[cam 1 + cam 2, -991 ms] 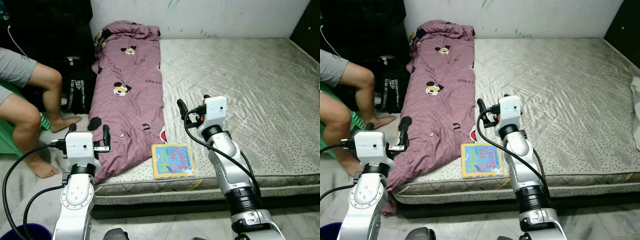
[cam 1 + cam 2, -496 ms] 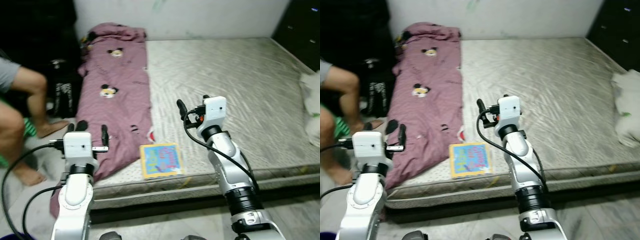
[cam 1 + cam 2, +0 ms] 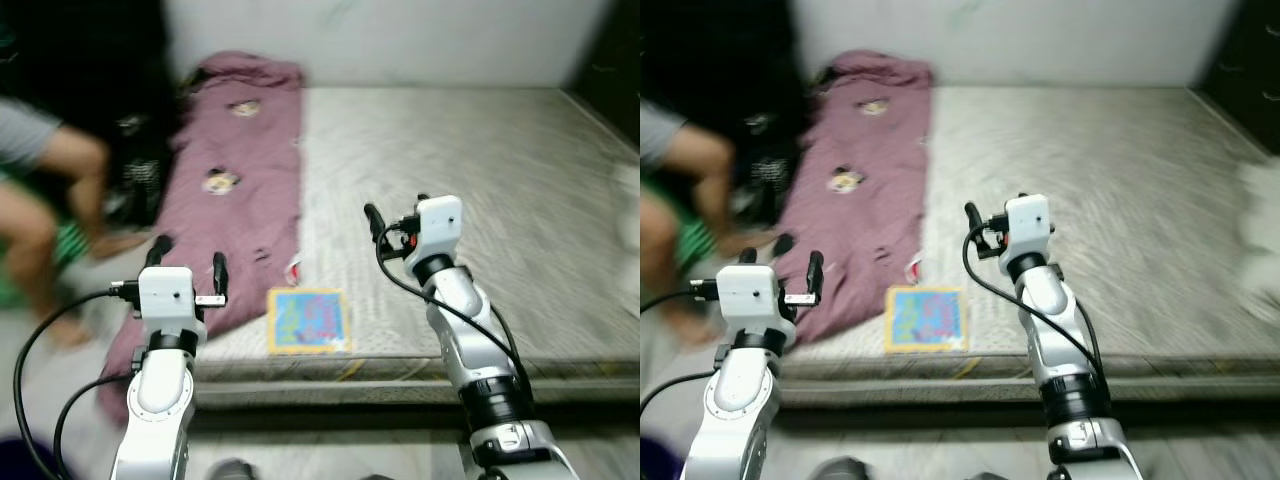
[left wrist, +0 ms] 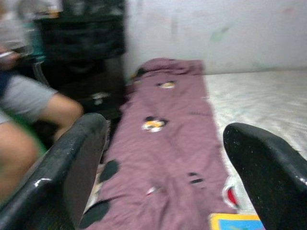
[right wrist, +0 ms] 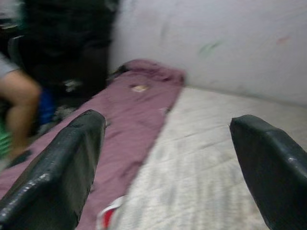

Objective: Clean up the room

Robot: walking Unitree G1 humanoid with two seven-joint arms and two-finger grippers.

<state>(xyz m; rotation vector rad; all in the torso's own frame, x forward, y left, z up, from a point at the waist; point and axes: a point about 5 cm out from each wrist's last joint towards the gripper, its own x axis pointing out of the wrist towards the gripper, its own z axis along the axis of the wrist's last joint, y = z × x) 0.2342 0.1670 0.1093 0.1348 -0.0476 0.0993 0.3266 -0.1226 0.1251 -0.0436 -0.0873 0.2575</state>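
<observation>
The left gripper [image 3: 186, 265], lower left of the frame, is spread wide and holds nothing. The right gripper [image 3: 395, 212], at centre, is spread wide too, empty above the mattress [image 3: 480, 180]. A book [image 3: 308, 320] lies at the mattress's near edge, its cover lettering too blurred to read. The purple blanket [image 3: 240, 180] beside it bears cartoon prints, blurred. At upper left a person's legs [image 3: 50, 190] are cut off.

Blurred bedroom, person seated at the left edge.
Bare legs [image 3: 60, 200] and grey shorts [image 3: 25, 130] at upper left; pale wall [image 3: 400, 40] across the top; dark furniture [image 3: 615, 55] at upper right; grey floor [image 3: 340, 440] along the bottom.
</observation>
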